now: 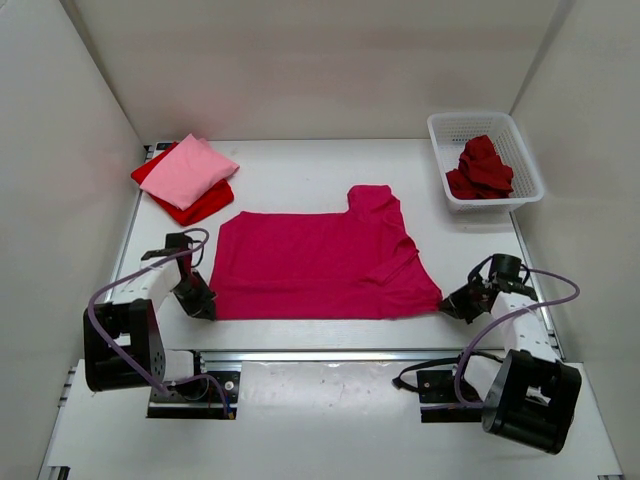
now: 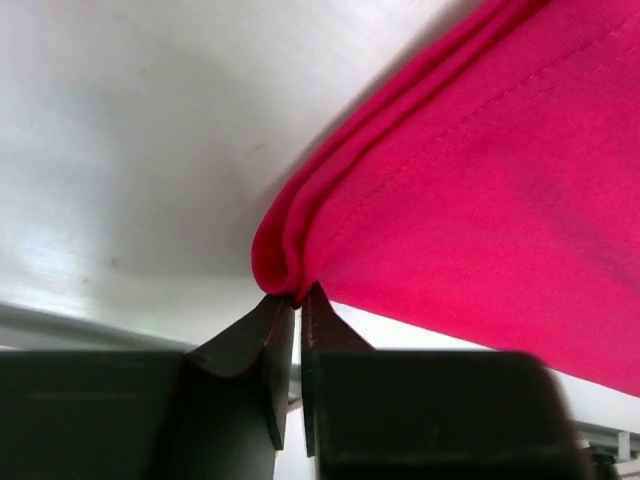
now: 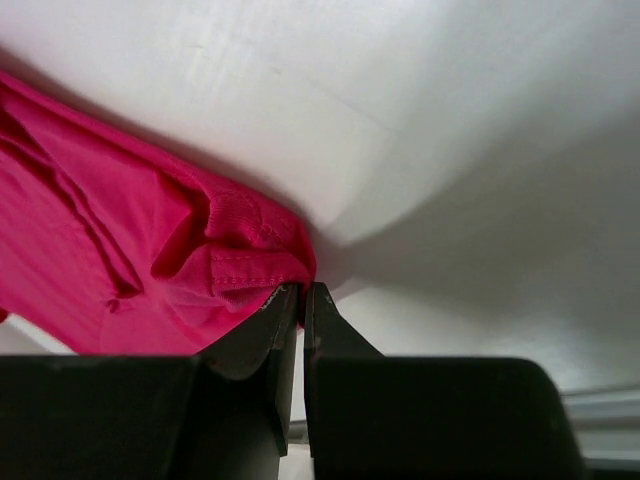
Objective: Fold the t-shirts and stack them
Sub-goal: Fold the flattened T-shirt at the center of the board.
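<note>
A magenta t-shirt (image 1: 315, 265) lies spread flat across the middle of the table. My left gripper (image 1: 205, 308) is shut on its near left corner; the left wrist view shows the doubled hem (image 2: 285, 255) pinched at the fingertips. At the near right corner my right gripper (image 1: 448, 304) is shut on the shirt, with bunched cloth (image 3: 250, 265) at its tips. A folded light pink t-shirt (image 1: 190, 170) rests on a folded bright red t-shirt (image 1: 205, 205) at the back left. A dark red t-shirt (image 1: 482, 168) lies crumpled in the basket.
A white lattice basket (image 1: 522, 150) stands at the back right. White walls close the table on three sides. A metal rail (image 1: 330, 355) runs along the near edge between the arm bases.
</note>
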Controlling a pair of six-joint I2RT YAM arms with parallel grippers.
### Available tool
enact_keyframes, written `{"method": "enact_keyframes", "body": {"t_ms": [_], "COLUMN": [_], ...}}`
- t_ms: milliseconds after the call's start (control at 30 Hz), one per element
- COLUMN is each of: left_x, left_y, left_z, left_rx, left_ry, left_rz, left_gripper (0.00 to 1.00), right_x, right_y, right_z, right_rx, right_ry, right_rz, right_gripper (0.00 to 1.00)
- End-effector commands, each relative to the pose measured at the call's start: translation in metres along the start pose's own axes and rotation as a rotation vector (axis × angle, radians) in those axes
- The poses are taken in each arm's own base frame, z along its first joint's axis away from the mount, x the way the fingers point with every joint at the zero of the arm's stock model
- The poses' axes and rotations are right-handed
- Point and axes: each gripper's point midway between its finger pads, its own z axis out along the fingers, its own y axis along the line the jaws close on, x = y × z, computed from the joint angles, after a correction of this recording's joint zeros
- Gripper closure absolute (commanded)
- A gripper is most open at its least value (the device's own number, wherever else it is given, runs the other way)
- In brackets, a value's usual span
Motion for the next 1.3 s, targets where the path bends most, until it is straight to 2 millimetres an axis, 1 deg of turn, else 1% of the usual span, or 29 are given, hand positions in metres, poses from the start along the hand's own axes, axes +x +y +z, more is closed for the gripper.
{"method": "enact_keyframes", "body": {"t_ms": [0,33,67,100,133,167,200,233,267,300,333,367,433,467,533,567,600,633,700,767,800,900,967,1000,1033,1100,1133,1167,1267], "left_x": [0.003,0.003,-0.001,0.002,0.000,0.000,0.000,-0.008,-0.013,-0.017,-0.020,-0.024,-0.035,-0.040,-0.046,-0.046,-0.045,-0.035,-0.029,-0.017,-0.015,0.002,0.017,0.018,0.023,0.024,0.027,0.026,0.027], "left_y": [0.012,0.012,0.009,0.011,0.009,0.001,-0.002,-0.009,-0.019,-0.022,-0.033,-0.043,-0.055,-0.064,-0.077,-0.084,-0.088,-0.094,-0.109,-0.127,-0.134,-0.157,-0.158,-0.160,-0.155,-0.150,-0.146,-0.142,-0.131], "left_z": [-0.011,-0.010,-0.015,-0.015,-0.018,-0.023,-0.024,-0.031,-0.039,-0.041,-0.047,-0.053,-0.063,-0.069,-0.074,-0.071,-0.065,-0.058,-0.053,-0.051,-0.049,-0.050,-0.043,-0.042,-0.036,-0.032,-0.027,-0.025,-0.018], "left_rx": [-0.043,-0.041,-0.039,-0.047,-0.048,-0.028,-0.029,-0.013,0.005,0.000,0.009,0.019,0.040,0.050,0.096,0.129,0.158,0.204,0.268,0.319,0.331,0.403,0.422,0.438,0.434,0.445,0.433,0.423,0.398], "left_ry": [0.018,0.017,0.007,0.011,0.001,-0.001,-0.001,-0.021,-0.038,-0.039,-0.064,-0.087,-0.128,-0.150,-0.174,-0.176,-0.172,-0.125,-0.135,-0.136,-0.147,-0.140,-0.104,-0.103,-0.085,-0.097,-0.088,-0.095,-0.091], "left_rz": [0.039,0.045,0.056,0.059,0.072,0.089,0.103,0.106,0.127,0.133,0.164,0.189,0.187,0.205,0.223,0.233,0.231,0.231,0.239,0.280,0.294,0.347,0.345,0.345,0.336,0.329,0.327,0.328,0.327], "left_gripper": [0.79,0.72,0.56,0.43,0.35,0.31,0.27,0.25,0.26,0.26,0.27,0.29,0.44,0.50,0.83,0.93,0.99,1.00,1.00,1.00,1.00,0.99,0.96,0.95,0.95,0.92,0.90,0.88,0.86], "right_x": [-0.002,-0.006,-0.010,-0.013,-0.011,-0.014,-0.018,-0.021,-0.029,-0.036,-0.039,-0.045,-0.050,-0.050,-0.026,-0.006,0.009,0.033,0.067,0.083,0.087,0.093,0.090,0.088,0.087,0.077,0.077,0.072,0.066], "right_y": [-0.022,-0.026,-0.026,-0.022,-0.019,-0.012,-0.003,0.001,0.012,0.025,0.030,0.043,0.063,0.083,0.107,0.133,0.142,0.143,0.162,0.170,0.173,0.166,0.151,0.142,0.137,0.121,0.113,0.112,0.103], "right_z": [-0.018,-0.025,-0.029,-0.031,-0.033,-0.037,-0.040,-0.044,-0.051,-0.060,-0.064,-0.071,-0.083,-0.085,-0.073,-0.069,-0.060,-0.050,-0.039,-0.026,-0.022,-0.007,0.002,0.003,0.006,0.010,0.014,0.014,0.022], "right_rx": [0.138,0.176,0.196,0.189,0.179,0.158,0.141,0.139,0.126,0.112,0.113,0.100,0.062,-0.009,-0.133,-0.263,-0.338,-0.354,-0.432,-0.439,-0.435,-0.382,-0.325,-0.307,-0.300,-0.280,-0.269,-0.266,-0.235], "right_ry": [-0.017,-0.045,-0.064,-0.069,-0.060,-0.066,-0.076,-0.082,-0.105,-0.125,-0.135,-0.156,-0.183,-0.184,-0.091,-0.041,0.004,0.055,0.105,0.147,0.145,0.169,0.141,0.143,0.146,0.132,0.148,0.144,0.151], "right_rz": [-0.035,-0.048,-0.075,-0.098,-0.111,-0.124,-0.153,-0.158,-0.177,-0.205,-0.224,-0.252,-0.312,-0.345,-0.422,-0.482,-0.486,-0.536,-0.614,-0.640,-0.652,-0.664,-0.659,-0.649,-0.636,-0.589,-0.582,-0.558,-0.568], "right_gripper": [1.00,1.00,1.00,0.93,0.82,0.72,0.67,0.62,0.59,0.57,0.55,0.55,0.55,0.58,0.80,0.98,1.00,1.00,1.00,1.00,1.00,1.00,1.00,1.00,1.00,0.84,0.70,0.64,0.63]}}
